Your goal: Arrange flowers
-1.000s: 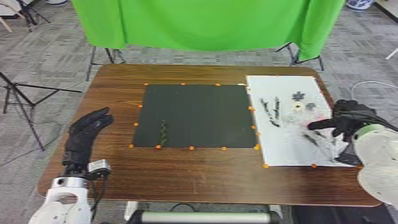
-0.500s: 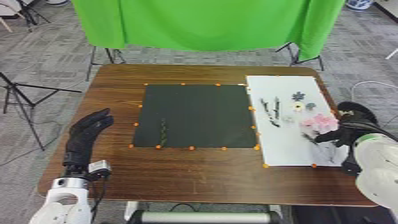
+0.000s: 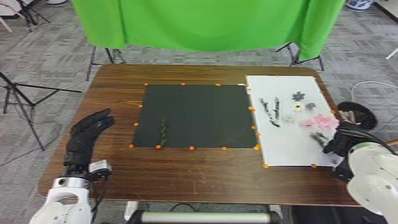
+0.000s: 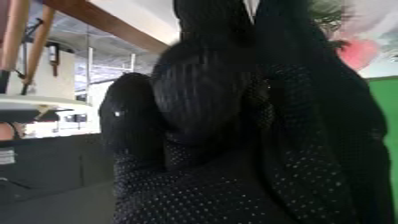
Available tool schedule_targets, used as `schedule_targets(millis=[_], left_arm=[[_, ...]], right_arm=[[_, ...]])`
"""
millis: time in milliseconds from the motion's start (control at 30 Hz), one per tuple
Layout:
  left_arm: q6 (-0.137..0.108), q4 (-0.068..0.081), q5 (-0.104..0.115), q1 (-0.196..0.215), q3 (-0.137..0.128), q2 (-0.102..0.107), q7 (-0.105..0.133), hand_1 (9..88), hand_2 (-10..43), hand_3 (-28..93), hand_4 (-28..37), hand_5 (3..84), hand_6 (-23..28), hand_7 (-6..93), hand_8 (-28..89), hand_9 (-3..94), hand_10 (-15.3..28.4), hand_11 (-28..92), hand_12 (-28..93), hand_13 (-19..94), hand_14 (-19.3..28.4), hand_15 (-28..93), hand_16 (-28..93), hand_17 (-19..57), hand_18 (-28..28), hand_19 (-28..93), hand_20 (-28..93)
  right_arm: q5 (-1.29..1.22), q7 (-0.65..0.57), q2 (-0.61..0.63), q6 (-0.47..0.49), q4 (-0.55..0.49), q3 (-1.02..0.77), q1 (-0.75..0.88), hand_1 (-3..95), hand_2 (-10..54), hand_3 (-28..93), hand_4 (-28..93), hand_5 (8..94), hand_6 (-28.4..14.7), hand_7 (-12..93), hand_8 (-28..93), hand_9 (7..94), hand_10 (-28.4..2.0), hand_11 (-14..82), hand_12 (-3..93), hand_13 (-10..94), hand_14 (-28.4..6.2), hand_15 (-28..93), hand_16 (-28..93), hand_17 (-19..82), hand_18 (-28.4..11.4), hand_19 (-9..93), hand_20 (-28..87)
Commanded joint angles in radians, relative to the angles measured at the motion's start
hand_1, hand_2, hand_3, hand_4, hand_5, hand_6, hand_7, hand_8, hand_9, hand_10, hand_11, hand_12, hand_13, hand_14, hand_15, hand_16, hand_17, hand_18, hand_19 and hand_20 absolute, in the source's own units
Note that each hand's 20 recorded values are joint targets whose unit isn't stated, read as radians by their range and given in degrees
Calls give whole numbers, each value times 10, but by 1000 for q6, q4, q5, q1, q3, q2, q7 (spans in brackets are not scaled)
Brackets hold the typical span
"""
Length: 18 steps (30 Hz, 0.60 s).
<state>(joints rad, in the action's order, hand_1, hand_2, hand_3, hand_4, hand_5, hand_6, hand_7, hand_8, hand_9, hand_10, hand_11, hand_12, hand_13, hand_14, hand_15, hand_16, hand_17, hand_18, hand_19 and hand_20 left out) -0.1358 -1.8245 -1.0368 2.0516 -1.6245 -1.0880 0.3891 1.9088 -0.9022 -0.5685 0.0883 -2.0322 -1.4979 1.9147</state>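
Observation:
In the head view my right hand (image 3: 338,144) is at the right edge of the white board (image 3: 279,145), beside a dark green sprig (image 3: 319,139). Pink flowers (image 3: 322,121) lie just beyond it, with small white and grey flowers (image 3: 298,106) and two thin dark stems (image 3: 269,113) farther up the board. One green stem (image 3: 163,132) lies on the black board (image 3: 200,115). My left hand (image 3: 87,132) rests over the table's left side, fingers relaxed. The right wrist view has my right hand (image 4: 231,150) close up, near a pink flower (image 4: 357,53).
Orange markers (image 3: 192,148) edge both boards on the brown table (image 3: 204,175). A dark round container (image 3: 357,116) stands off the table's right edge. A green cloth (image 3: 209,25) hangs behind the table, and a tripod (image 3: 27,100) stands to the left.
My right hand has moved back toward the near right side of the white board, uncovering the pink flowers and the dark round container. The left hand has stayed still.

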Motion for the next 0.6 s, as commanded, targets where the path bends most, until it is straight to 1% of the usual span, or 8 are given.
schedule_targets(millis=[33,100,167,200,333,400,433,600], left_arm=[[11,-1,5,9,0,-5,-13,252,-69,717,-177,467,22,195,-77,448,131,229,150,371,165,194,16,54,126,124,151],[14,-1,6,6,1,-4,-14,252,-67,716,-177,466,22,194,-76,447,130,228,150,370,165,194,16,53,126,124,151],[11,-2,6,7,2,-4,-10,251,-67,716,-177,466,22,193,-76,446,130,228,150,370,166,194,16,53,126,123,151],[13,-2,5,5,1,-3,-14,251,-67,717,-176,466,22,193,-76,446,130,228,150,370,166,194,16,53,126,123,151],[16,-3,4,5,-3,-1,-14,250,-68,717,-177,464,21,191,-75,445,132,227,150,369,166,192,16,53,126,123,151],[16,-5,3,5,-4,1,-17,250,-68,718,-177,464,21,190,-75,445,131,226,150,368,166,192,16,52,126,124,151],[13,-7,4,6,-4,3,-17,249,-68,718,-177,464,21,190,-75,444,131,226,151,368,165,192,16,52,126,124,150],[20,-10,1,8,-11,6,-24,250,-67,717,-178,463,22,189,-75,443,131,225,152,367,167,190,17,52,126,123,150]], right_arm=[[-39,30,-3,-81,-1,-30,32,638,-79,478,-179,845,-46,174,125,937,-123,312,151,937,-28,562,189,741,-63,885,339],[-48,33,-3,-78,-15,-48,39,642,-76,479,-176,848,-47,177,128,937,-123,318,149,937,-27,565,188,743,-63,886,340],[-51,38,-3,-77,-29,-60,33,644,-74,477,-172,849,-47,178,132,937,-123,320,146,937,-27,567,186,744,-62,886,340],[-61,40,-3,-84,-40,-73,39,645,-74,478,-169,850,-48,178,133,937,-123,321,145,937,-27,568,186,745,-62,886,340],[-141,56,-7,-89,-87,-124,37,649,-73,474,-161,852,-50,178,136,937,-123,327,142,937,-26,572,183,746,-61,886,341],[-135,61,-12,-95,-111,-130,29,649,-74,474,-157,853,-52,177,137,937,-123,327,141,937,-26,573,182,747,-61,886,341],[-142,62,-14,-91,-124,-133,21,648,-73,474,-156,854,-52,177,137,937,-123,328,140,937,-26,574,182,747,-61,886,342],[-151,74,-31,-97,-194,-128,-21,652,-74,471,-151,855,-52,175,140,937,-123,333,139,937,-24,575,179,749,-58,884,341]])
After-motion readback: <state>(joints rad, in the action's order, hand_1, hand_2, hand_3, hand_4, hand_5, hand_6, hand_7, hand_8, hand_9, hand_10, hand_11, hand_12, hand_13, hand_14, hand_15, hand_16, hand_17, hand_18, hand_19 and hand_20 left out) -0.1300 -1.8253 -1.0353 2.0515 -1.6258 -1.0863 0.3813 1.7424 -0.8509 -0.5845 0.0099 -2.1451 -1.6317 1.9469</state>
